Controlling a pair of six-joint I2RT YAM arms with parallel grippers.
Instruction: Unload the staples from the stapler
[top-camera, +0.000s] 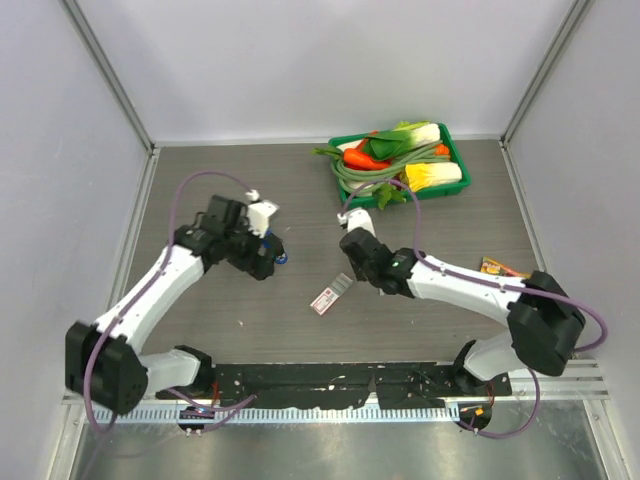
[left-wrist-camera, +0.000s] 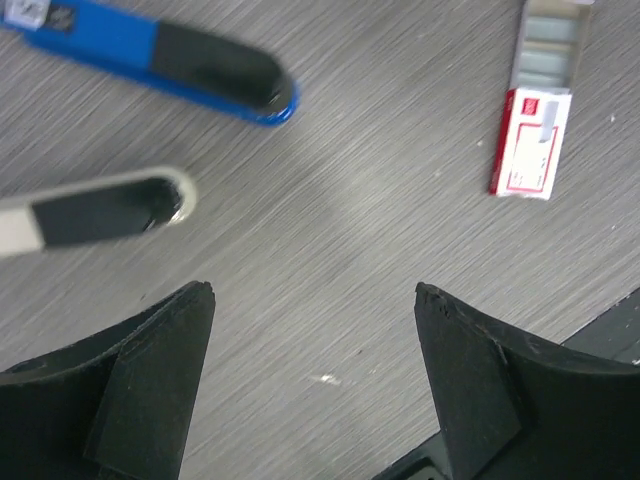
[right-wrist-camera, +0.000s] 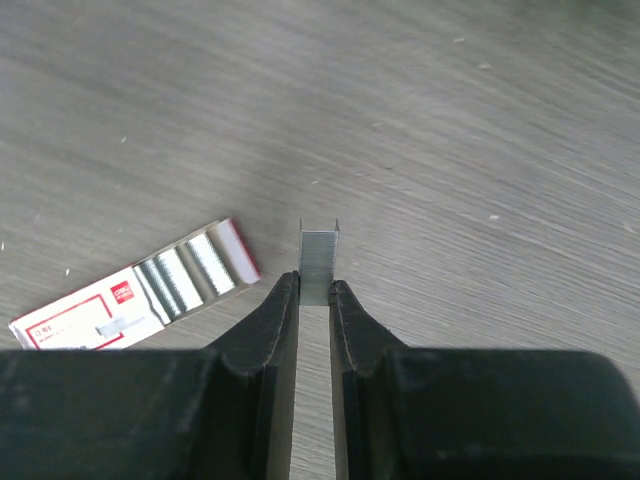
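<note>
My right gripper (right-wrist-camera: 314, 288) is shut on the staples (right-wrist-camera: 319, 255), a short silvery strip held just above the table; in the top view this gripper (top-camera: 358, 268) is at mid-table. The blue and black stapler (left-wrist-camera: 160, 58) lies at the top left of the left wrist view. A white and black bar (left-wrist-camera: 100, 210) lies beside it; I cannot tell whether it belongs to the stapler. My left gripper (left-wrist-camera: 315, 290) is open and empty over bare table near them. In the top view it (top-camera: 265, 262) hides most of the stapler (top-camera: 284, 257).
A white-and-pink staple box (top-camera: 330, 295) lies between the arms, its tray slid out with several strips inside; it also shows in both wrist views (right-wrist-camera: 140, 290) (left-wrist-camera: 530, 140). A green basket (top-camera: 455, 150) of toy vegetables stands at the back right. A small orange packet (top-camera: 503, 268) lies right.
</note>
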